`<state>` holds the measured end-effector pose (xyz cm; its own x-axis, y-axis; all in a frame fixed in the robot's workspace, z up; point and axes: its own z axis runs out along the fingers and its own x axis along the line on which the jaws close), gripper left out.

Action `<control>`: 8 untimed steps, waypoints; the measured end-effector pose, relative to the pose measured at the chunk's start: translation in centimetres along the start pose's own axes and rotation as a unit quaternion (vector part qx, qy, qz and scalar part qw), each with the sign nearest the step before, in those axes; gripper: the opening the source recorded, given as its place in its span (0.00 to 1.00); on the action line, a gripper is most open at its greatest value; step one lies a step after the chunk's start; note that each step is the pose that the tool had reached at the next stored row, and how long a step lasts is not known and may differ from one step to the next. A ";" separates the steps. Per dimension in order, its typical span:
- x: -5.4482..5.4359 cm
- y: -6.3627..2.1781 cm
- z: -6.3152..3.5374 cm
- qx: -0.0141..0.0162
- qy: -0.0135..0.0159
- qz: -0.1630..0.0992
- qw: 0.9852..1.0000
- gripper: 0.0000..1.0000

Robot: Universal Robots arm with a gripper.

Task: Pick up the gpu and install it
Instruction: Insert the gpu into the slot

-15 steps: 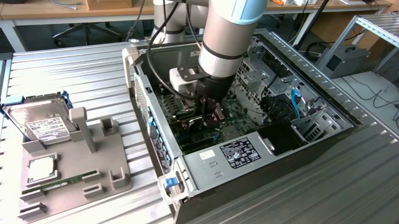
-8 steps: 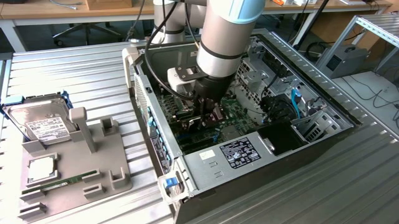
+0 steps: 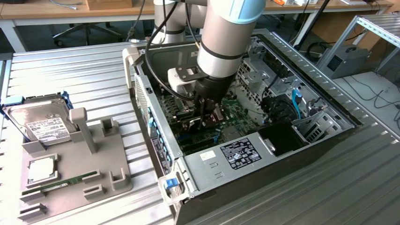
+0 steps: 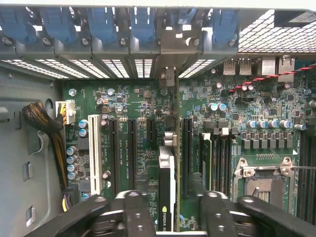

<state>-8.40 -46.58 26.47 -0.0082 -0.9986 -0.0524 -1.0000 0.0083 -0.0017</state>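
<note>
Exterior view: your arm [image 3: 225,42] reaches down from above into the open computer case [image 3: 281,178], which lies on its side on the slatted metal table [image 3: 75,70]. Case walls ring the gripper [image 3: 203,119]. The drive cage [image 3: 312,126] stands near on the exterior view's right, and the open top is the one clear side. A grey tray [image 3: 75,159] with a hard drive [image 3: 40,124] sits well apart on the exterior view's left.

Wrist view: your gripper is partly spread, one finger on each side of the graphics card [image 4: 166,168]. Green board shows between the card and one finger [image 4: 212,210], so nothing is clamped. The card stands on edge on the motherboard [image 4: 133,98], among the black slots. Its long axis runs from between the fingers straight to the rear wall [image 4: 98,69], with the metal bracket [image 4: 168,79] at that end. Whether it is fully seated you cannot tell.
</note>
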 end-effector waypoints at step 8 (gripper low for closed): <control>0.0 0.00 0.00 0.000 0.000 0.000 1.000 0.27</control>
<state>-8.40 -46.58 26.47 -0.0082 -0.9986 -0.0524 -1.0000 0.0083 -0.0017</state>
